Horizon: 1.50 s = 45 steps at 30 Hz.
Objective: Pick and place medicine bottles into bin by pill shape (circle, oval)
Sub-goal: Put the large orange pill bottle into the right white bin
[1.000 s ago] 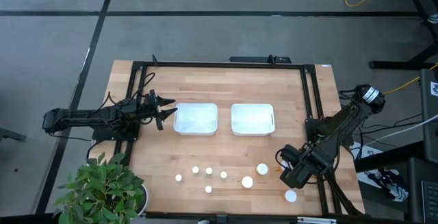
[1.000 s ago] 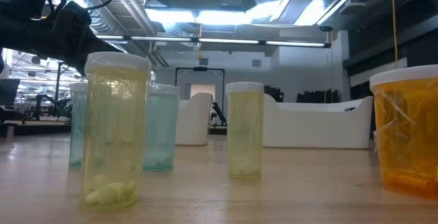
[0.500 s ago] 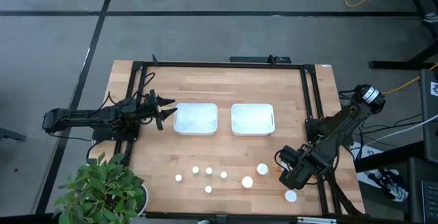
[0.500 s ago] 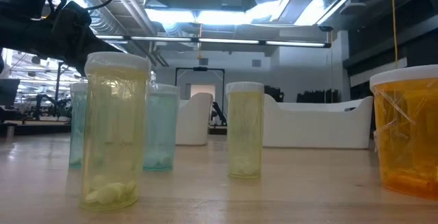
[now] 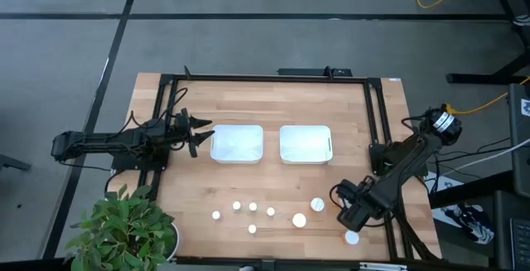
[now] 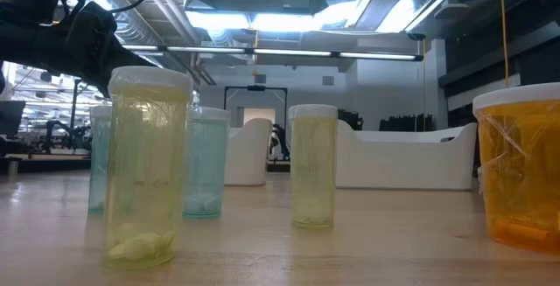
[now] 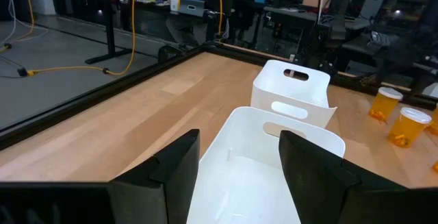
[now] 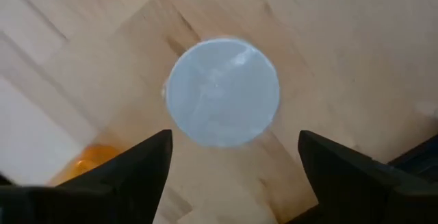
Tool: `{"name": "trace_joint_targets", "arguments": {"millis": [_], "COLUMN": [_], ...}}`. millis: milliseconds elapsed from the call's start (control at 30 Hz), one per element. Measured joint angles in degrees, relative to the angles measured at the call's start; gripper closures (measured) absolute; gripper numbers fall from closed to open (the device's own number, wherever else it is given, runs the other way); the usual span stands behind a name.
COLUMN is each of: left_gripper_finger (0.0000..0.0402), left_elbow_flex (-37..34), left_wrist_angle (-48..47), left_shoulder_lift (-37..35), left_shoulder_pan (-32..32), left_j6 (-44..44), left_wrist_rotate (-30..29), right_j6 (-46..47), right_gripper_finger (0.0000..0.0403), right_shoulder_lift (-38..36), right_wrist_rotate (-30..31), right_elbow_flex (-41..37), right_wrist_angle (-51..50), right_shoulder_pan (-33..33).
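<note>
Several white-capped bottles stand upright on their bases near the table's near edge: small pale ones (image 5: 252, 211) toward the left, larger orange ones (image 5: 308, 211) toward the right, one more (image 5: 352, 238) at the near right. My right gripper (image 5: 343, 216) is open above one bottle. The right wrist view looks straight down on that bottle's round white cap (image 8: 222, 91), with my right gripper (image 8: 234, 139) open and a finger standing off on either side. My left gripper (image 5: 203, 132) is open and empty at the left white bin's (image 5: 237, 143) left side.
A second white bin (image 5: 305, 143) stands to the right of the first. Black frame rails (image 5: 379, 138) run along the table's edges. A potted plant (image 5: 124, 225) sits at the near left corner. In the low view a yellowish bottle (image 6: 149, 163) and an orange one (image 6: 521, 172) stand closest.
My right gripper has come down a little, staying open over the bottles at the near right.
</note>
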Motion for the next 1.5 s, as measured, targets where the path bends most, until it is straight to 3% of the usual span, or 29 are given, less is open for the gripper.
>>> {"name": "trace_joint_targets", "arguments": {"millis": [300,600,1133,1300,1500], "left_gripper_finger": [0.0208,0.0208,0.0208,0.0208,0.0208], "left_elbow_flex": [0.0,0.0,0.0,0.0,0.0], "left_wrist_angle": [0.0,0.0,0.0,0.0,0.0], "left_shoulder_lift": [0.0,0.0,0.0,0.0,0.0], "left_shoulder_pan": [0.0,0.0,0.0,0.0,0.0], "left_j6": [0.0,0.0,0.0,0.0,0.0], "left_wrist_rotate": [0.0,0.0,0.0,0.0,0.0], "right_j6": [-1.2,-4.6,-6.2,-9.0,-19.5], "right_gripper_finger": [0.0085,0.0087,0.0191,0.0192,0.0181], "right_shoulder_lift": [1.0,1.0,-0.2,-2.7,-5.2], "right_wrist_rotate": [5.0,4.8,2.9,3.4,10.8], "right_elbow_flex": [0.0,0.0,0.1,4.1,13.1], "right_wrist_angle": [0.6,0.7,0.7,-7.0,-15.6], "right_shoulder_pan": [-1.5,-3.3,-5.7,-8.2,-12.9]}}
